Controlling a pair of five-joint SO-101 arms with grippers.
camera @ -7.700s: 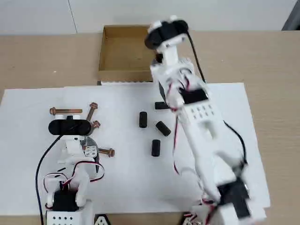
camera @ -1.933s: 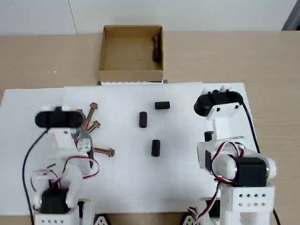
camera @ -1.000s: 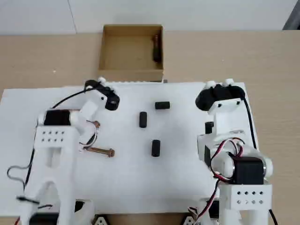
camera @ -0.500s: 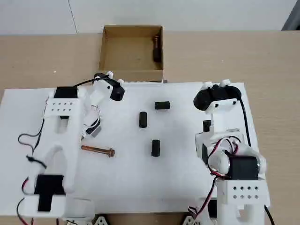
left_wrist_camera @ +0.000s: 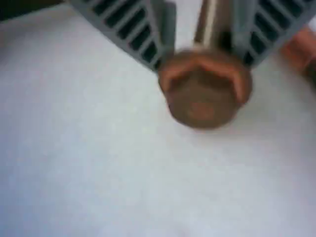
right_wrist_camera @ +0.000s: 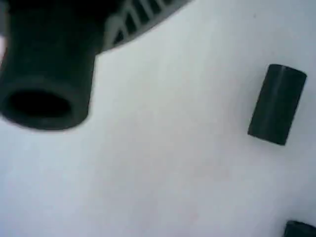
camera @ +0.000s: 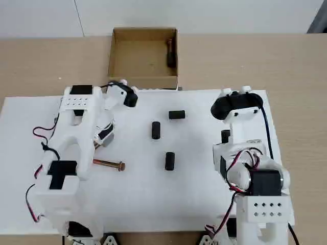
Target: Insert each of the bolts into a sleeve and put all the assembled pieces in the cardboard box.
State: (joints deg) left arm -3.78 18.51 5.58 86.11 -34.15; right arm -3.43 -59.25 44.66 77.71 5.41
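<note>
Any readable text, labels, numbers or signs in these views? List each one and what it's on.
No readable text in any view.
Cardboard box: plain walls, no print.
White sheet: blank.
Arm housings: holes, no label to make out.
Bolt head: blurred, any stamp unreadable.
Sleeves: plain black.

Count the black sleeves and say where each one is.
5. Three sleeves lie loose on the white sheet. One is held in the right gripper. One sits on a bolt in the cardboard box. More may be hidden under the arms.
</note>
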